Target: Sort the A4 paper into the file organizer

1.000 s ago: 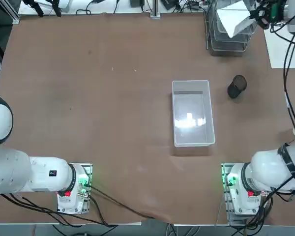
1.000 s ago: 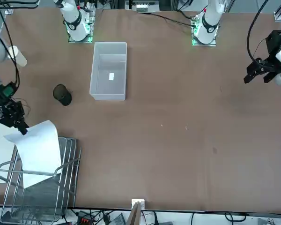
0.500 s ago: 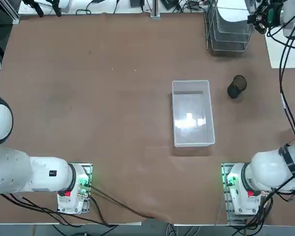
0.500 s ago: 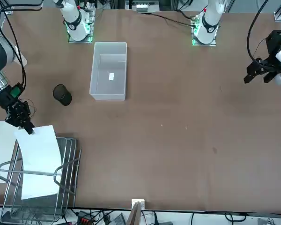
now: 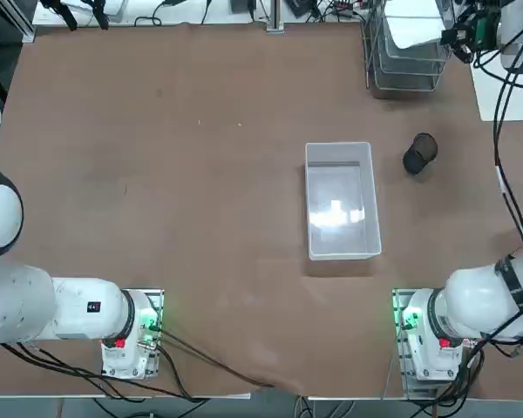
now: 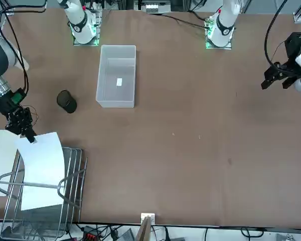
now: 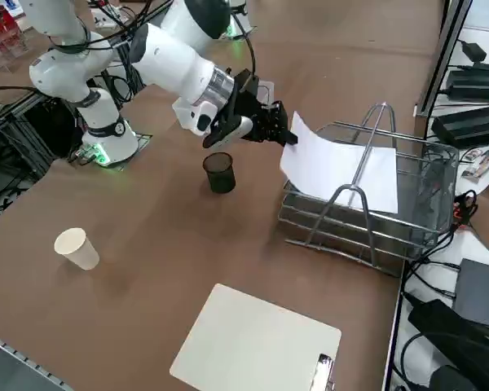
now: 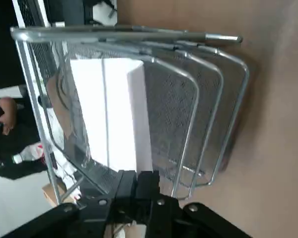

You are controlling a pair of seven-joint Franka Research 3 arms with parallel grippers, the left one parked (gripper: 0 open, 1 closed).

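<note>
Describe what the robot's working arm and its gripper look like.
The right arm is white and rounded, with black bands, a silvery ring near the wrist and black cables. The right gripper is black and blocky, with small round screws.

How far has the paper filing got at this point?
The plain white curled sheet already lies partly inside the silver-grey wire mesh rack. In hand: the right gripper, shut on the sheet's near edge. Left: letting go, and perhaps easing it further in first.

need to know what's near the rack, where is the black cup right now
In the right side view, the black cup stands on the brown table, between the white paper cup and the wire rack.
</note>
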